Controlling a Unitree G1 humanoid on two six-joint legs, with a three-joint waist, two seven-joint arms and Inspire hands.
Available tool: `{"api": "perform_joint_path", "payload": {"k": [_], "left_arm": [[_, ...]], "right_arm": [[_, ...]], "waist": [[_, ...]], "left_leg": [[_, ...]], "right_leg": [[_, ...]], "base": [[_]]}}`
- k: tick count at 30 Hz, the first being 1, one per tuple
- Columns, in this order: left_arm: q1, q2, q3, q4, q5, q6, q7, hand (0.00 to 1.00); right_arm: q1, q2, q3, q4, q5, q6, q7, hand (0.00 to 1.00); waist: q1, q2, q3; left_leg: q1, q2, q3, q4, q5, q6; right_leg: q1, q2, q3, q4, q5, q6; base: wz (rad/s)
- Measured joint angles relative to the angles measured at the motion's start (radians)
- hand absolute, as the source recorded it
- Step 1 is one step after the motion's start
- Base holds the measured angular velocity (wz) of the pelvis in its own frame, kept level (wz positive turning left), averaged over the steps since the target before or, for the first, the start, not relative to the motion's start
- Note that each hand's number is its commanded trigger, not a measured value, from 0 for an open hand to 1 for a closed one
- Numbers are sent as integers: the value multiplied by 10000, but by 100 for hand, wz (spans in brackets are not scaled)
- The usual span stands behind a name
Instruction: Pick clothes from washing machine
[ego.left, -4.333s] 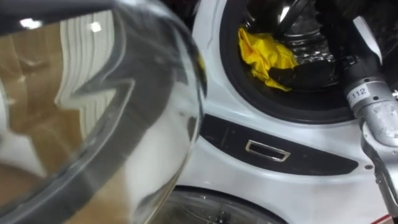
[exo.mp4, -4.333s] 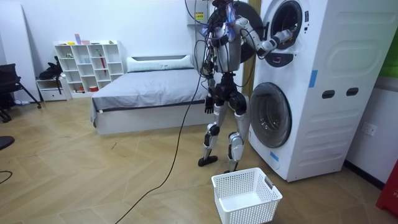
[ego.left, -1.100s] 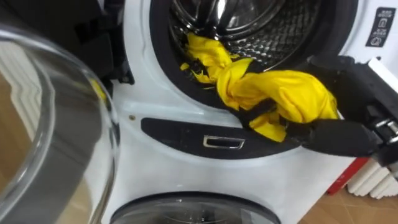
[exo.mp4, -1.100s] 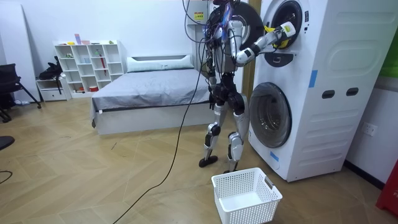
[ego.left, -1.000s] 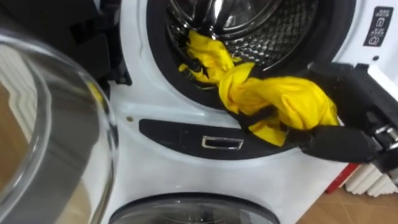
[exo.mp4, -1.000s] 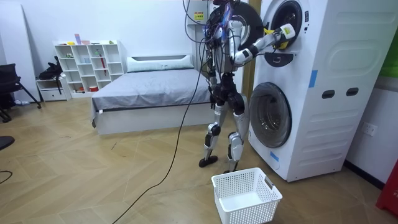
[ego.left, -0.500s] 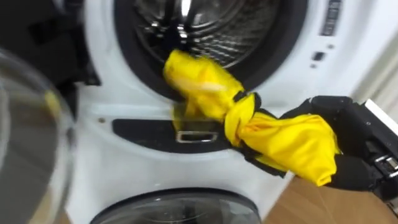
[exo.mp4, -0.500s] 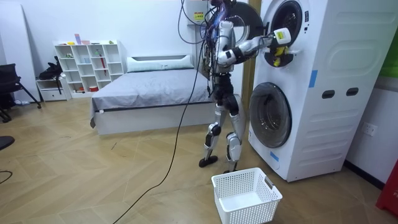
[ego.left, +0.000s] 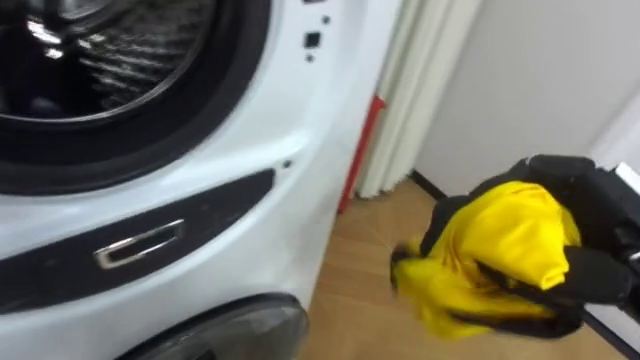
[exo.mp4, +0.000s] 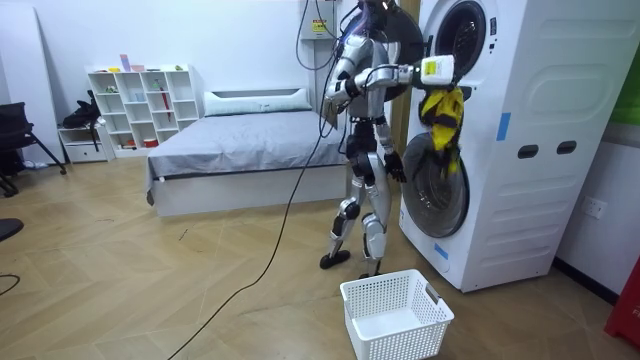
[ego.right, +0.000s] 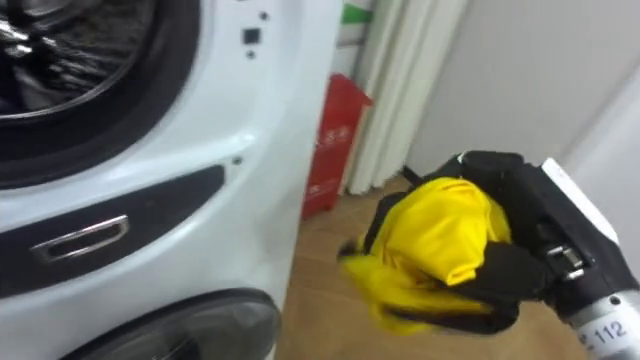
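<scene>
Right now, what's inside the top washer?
The part of its drum that shows is bare metal, no clothes. The rest is cut off at the view's edge, so more could hide there. The yellow cloth is outside, clutched in the right hand.

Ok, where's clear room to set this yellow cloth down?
The basket on the floor before the washer looks empty; bare floor lies on its room-view left, towards the bed. It is tight between basket and washer. The cloth hangs from the right hand.

The cloth (exo.mp4: 441, 118) hangs before the washing machine (exo.mp4: 530, 90), not above the basket (exo.mp4: 400, 332).
</scene>
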Motion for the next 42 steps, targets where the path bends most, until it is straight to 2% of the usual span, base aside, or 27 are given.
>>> {"api": "perform_joint_path", "payload": {"k": [2, 3, 4, 5, 7, 8, 9, 10, 12, 14, 16, 18, 19, 21, 22, 23, 25, 27, 29, 30, 36, 37, 42], "left_arm": [[-122, -79, -276, 59, -10, 133, -104, 0], [-167, -87, -366, 71, -9, 156, -117, 0], [-214, -94, -498, 68, -13, 181, -133, 0], [-227, -96, -571, 75, -41, 189, -135, 0], [-243, -172, -727, 118, -401, 232, -191, 0], [-295, -204, -741, 119, -413, 238, -206, 0], [-285, -261, -792, 181, -416, 251, -212, 0], [-303, -278, -870, 197, -410, 279, -210, 0], [-220, -268, -941, 267, -428, 283, -165, 0], [-142, -278, -1116, 242, -706, 267, -139, 0], [-95, -360, -1330, 264, -1209, 235, -135, 0], [-13, -366, -1443, 264, -1267, 82, -124, 0], [22, -379, -1565, 251, -1384, 41, -102, 0], [30, -394, -1642, 253, -1535, -5, -101, 0], [-1, -367, -1643, 245, -1546, -72, -99, 0], [-27, -356, -1644, 233, -1551, -110, -96, 0], [-169, -341, -1754, 1, -1552, -147, -95, 0], [-148, -339, -1764, -205, -1559, -164, -95, 0], [-144, -340, -1767, -291, -1556, -172, -95, 0], [-140, -336, -1767, -340, -1556, -183, -95, 0], [-243, -354, -1962, -372, -1936, -372, -96, 0], [-331, -354, -1969, -366, -2022, -386, -95, 0], [-584, -349, -2113, -426, -2243, -410, -91, 0]], "right_arm": [[-5, 12, 253, 289, -62, 48, -11, 100], [-4, 26, 305, 371, -73, 63, -16, 100], [-5, 43, 399, 575, -100, 96, -41, 100], [-9, 43, 465, 732, -121, 102, -63, 100], [-8, 58, 677, 1490, -455, 130, -234, 100], [-6, 71, 696, 1727, -497, 115, -296, 100], [-11, 84, 750, 2261, -628, 119, -507, 100], [-21, 162, 778, 2860, -849, 97, -763, 100], [-103, 461, 812, 4080, -1401, 72, -1193, 100], [-125, 525, 1001, 5246, -1683, 106, -1694, 100], [-162, 540, 1064, 6838, -1705, -47, -2403, 100], [-286, 618, 1066, 8004, -1709, -111, -3056, 100], [-349, 665, 1080, 8560, -1705, -156, -3484, 100], [-598, 672, 1168, 9549, -1602, -401, -4010, 100], [-836, 684, 1246, 10082, -1550, -467, -4332, 100], [-904, 688, 1261, 10284, -1516, -497, -4450, 100], [-1201, 672, 1379, 10976, -1266, -786, -4893, 100], [-1424, 674, 1449, 11328, -1041, -896, -5156, 100], [-1664, 673, 1442, 11597, -793, -1154, -5504, 100], [-1739, 673, 1442, 11725, -687, -1353, -5754, 100], [-2257, 656, 1424, 12626, -418, -2087, -6440, 100], [-2393, 636, 1417, 12887, -301, -2145, -6567, 100], [-2598, 526, 1419, 13545, 48, -2172, -6848, 100]], "waist": [[-25, 196, -3], [-36, 260, 20], [-29, 366, 77], [-26, 424, 92], [-3, 625, 40], [-8, 746, 59], [-14, 838, -47], [-27, 937, -90], [1, 1014, -92], [87, 1203, -160], [73, 1449, -168], [119, 1619, -169], [156, 1746, -149], [178, 1945, -176], [167, 2022, -140], [160, 2035, -132], [169, 2147, -68], [252, 2208, -70], [248, 2324, -86], [251, 2403, -119], [242, 2476, -52], [241, 2508, -28], [228, 2599, -6]], "left_leg": [[-42, 7, 200, 32, 0, -1], [-57, 3, 200, 23, 0, -1], [-58, -2, 193, 0, 0, -1], [-59, 0, 185, -9, 0, -1], [-84, 4, 174, -32, 0, -1], [-113, 2, 166, -33, -1, -2], [-248, -14, 123, -33, -1, -1], [-335, -37, 23, -29, -1, -1], [-399, -65, -189, -13, -2, 2], [-553, -82, -447, -21, -41, 68], [-646, -149, -563, -108, -55, 99], [-746, -214, -651, -119, -53, 145], [-836, -239, -652, -100, -64, 171], [-1063, -245, -762, -61, -55, 235], [-1214, -330, -891, -49, -31, 288], [-1288, -404, -951, -58, -12, 322], [-1554, -519, -1189, -80, 53, 425], [-1726, -565, -1234, -81, 75, 461], [-1924, -587, -1301, -75, 89, 490], [-2070, -593, -1382, -62, 100, 507], [-2469, -611, -1476, 77, 117, 513], [-2510, -616, -1474, 76, 118, 513], [-2701, -754, -1465, 67, 131, 533]], "right_leg": [[-106, 64, 73, 7, 2, -3], [-125, 67, 79, 8, 3, -5], [-136, 86, 102, 7, 3, -5], [-137, 94, 110, 7, 3, -5], [-167, 117, 133, 8, 3, -6], [-187, 114, 131, 8, 3, -6], [-311, 88, 96, 23, -1, -10], [-395, 51, 58, 50, -2, -11], [-468, 25, 20, 117, -7, -19], [-588, -10, -51, 152, -16, -30], [-659, -12, -43, 171, -19, -27], [-747, -55, -17, 231, -26, -2], [-860, -113, -111, 304, -24, 9], [-1083, -230, -218, 401, -51, 42], [-1245, -339, -269, 499, -89, 78], [-1348, -353, -280, 583, -121, 95], [-1575, -506, -401, 657, -156, 137], [-1750, -560, -432, 709, -173, 154], [-1926, -666, -606, 712, -178, 162], [-2046, -700, -663, 727, -192, 159], [-2578, -702, -674, 1064, -411, 128], [-2638, -694, -661, 1083, -419, 126], [-3102, -705, -497, 1555, -638, 139]], "base": [[-27], [-10], [0], [0], [0], [3], [8], [9], [10], [12], [11], [7], [4], [10], [20], [26], [26], [13], [13], [15], [2], [-6], [-8]]}}
